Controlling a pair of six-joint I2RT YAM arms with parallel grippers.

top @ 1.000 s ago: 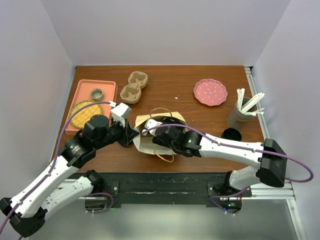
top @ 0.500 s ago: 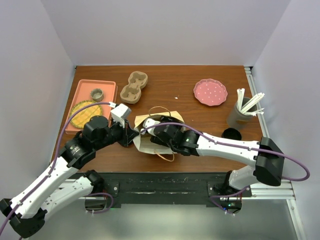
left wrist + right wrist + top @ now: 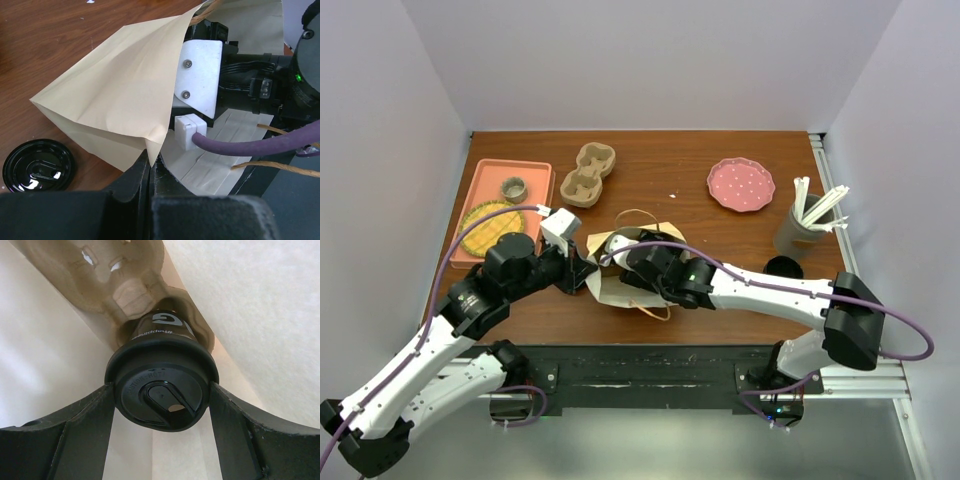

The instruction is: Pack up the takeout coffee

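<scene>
Nearest the bases, the left hand (image 3: 150,167) is closed tight on a thin fold of the paper bag (image 3: 115,95), holding its mouth up off the desk (image 3: 720,240). That pinch is the weak point. It has only an edge of paper, and if the fold slides out the wall would likely drop onto the other arm. A black lid (image 3: 37,165) lies on the desk just beside the bag's outer corner, so a dragged bag could push it along.

Further in, the right hand (image 3: 162,389) is inside the bag with its fingers (image 3: 85,435) spread wide and pressed to either side of the lid of the takeout coffee (image 3: 161,375) — it has the cup by the rim. The cup's lower end sits in a pocket of a pulp carrier (image 3: 125,285) deep in the bag. How fully it is seated cannot be told.

- A grip on the lid rim alone could pop the lid if the hand twists or pulls.
- If the cup is let go before it is seated, it may tip out of the shallow pocket.
- On the way out, the wrist could catch the twine handles (image 3: 280,131) and drag bag, carrier and cup together.

Beyond the bag, a second carrier (image 3: 586,174) stands well apart on the desk.
</scene>
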